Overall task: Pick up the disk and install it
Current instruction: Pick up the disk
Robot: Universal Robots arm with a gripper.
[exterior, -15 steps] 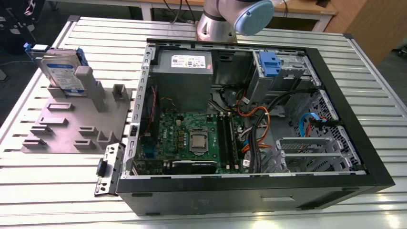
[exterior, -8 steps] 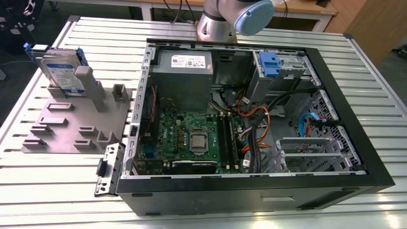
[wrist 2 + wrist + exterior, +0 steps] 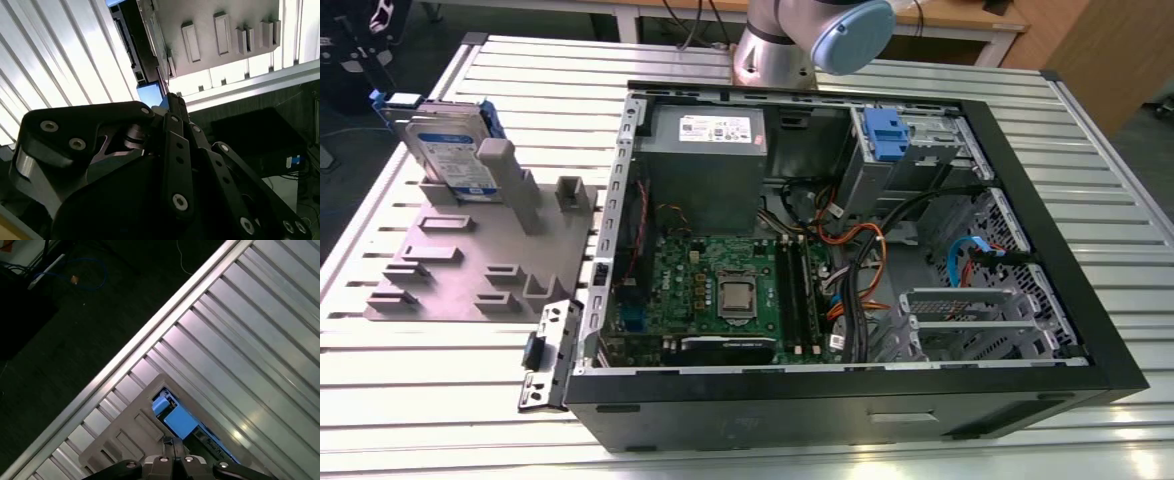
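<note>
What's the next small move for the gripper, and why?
Probably lower the gripper toward the flat silver-grey disk in its blue bracket. The disk stands upright in the grey slotted fixture, ungrasped, and the first wrist view shows it well below the gripper, roughly in line.

The flat rectangular silver-grey hard drive (image 3: 450, 150), white-and-blue labelled and framed in bright blue plastic, stands upright on edge; slotted into the grey moulded holder plate (image 3: 454, 270), far on the exterior view's left.

Flat silver-grey hard-drive disk (image 3: 447, 150): white-and-blue label, bright blue plastic bracket. Moulded fixture plate (image 3: 454, 275): matt grey. Ribbed aluminium table (image 3: 1094, 150): silver, striped. Open metal computer case (image 3: 854, 400): black; circuit board (image 3: 720, 290) green, cables (image 3: 849, 236) apparently orange.
</note>
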